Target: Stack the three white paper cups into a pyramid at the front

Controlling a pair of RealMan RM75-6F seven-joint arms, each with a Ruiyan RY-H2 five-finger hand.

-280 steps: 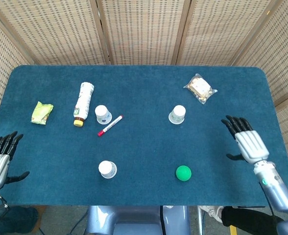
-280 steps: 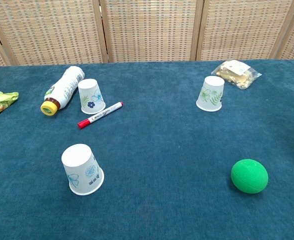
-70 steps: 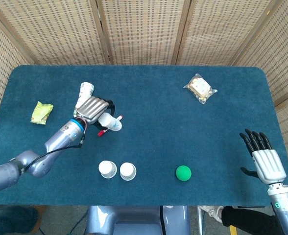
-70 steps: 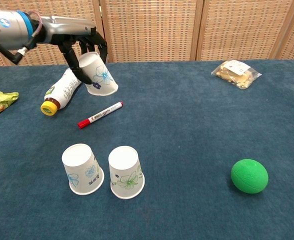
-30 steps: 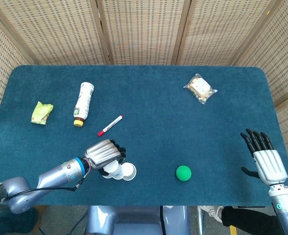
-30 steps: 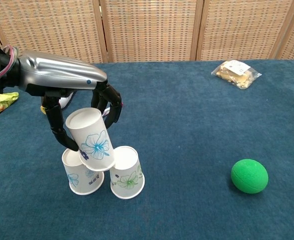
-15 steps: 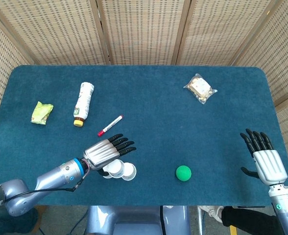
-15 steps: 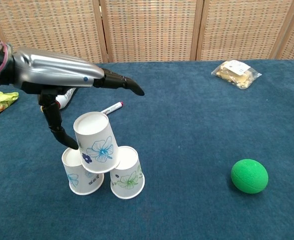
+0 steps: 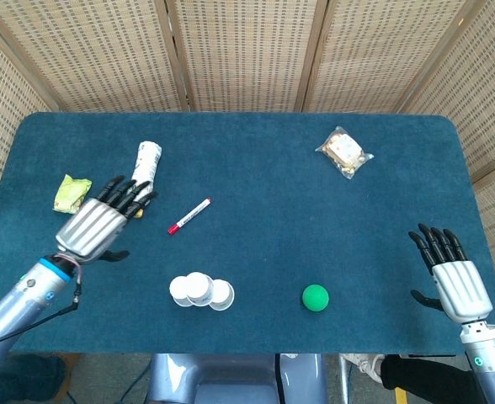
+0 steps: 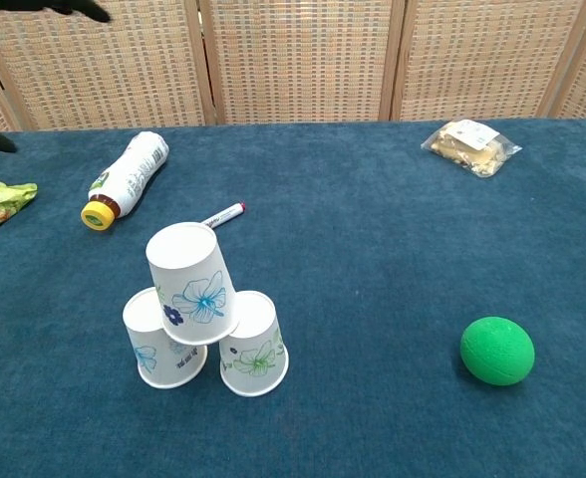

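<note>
Paper cups (image 10: 201,314) pyramid on blue table (image 10: 373,249)

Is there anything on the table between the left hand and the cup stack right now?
Nothing visible does. The left hand hovers open, back and to the left of the cup stack, and only bare cloth lies between them. The marker and bottle lie farther back, off that line.

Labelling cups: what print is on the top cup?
Blue flower on white top cup, clearest in chest view.
</note>
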